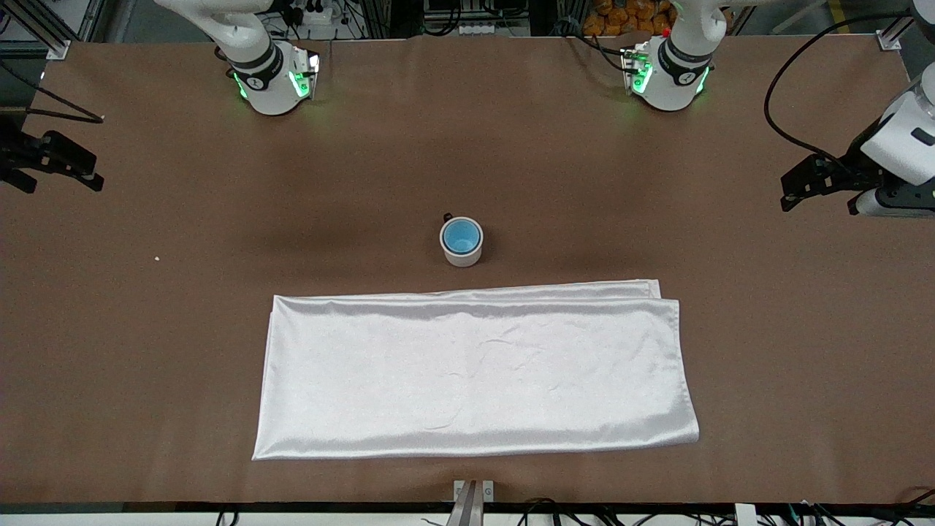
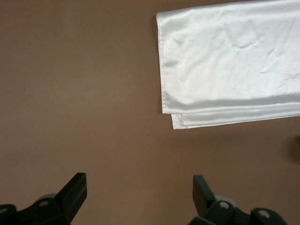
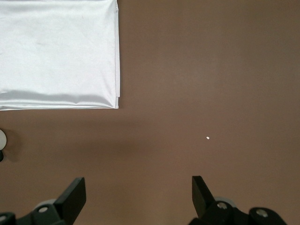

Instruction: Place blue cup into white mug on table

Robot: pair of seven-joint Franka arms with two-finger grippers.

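The blue cup (image 1: 462, 235) sits upright inside the white mug (image 1: 463, 256), whose black handle points toward the robots' bases. The mug stands mid-table (image 1: 657, 183), just farther from the front camera than the cloth. A sliver of the mug (image 3: 2, 139) shows at the edge of the right wrist view. My left gripper (image 1: 818, 207) (image 2: 139, 187) hangs open over bare table at the left arm's end, holding nothing. My right gripper (image 1: 63, 187) (image 3: 138, 187) is open and empty over the right arm's end. Both are well away from the mug.
A shiny white folded cloth (image 1: 475, 372) (image 2: 229, 56) (image 3: 56, 51) covers the table's middle, nearer the front camera than the mug. A tiny white speck (image 1: 157, 257) (image 3: 207, 138) lies on the brown surface toward the right arm's end.
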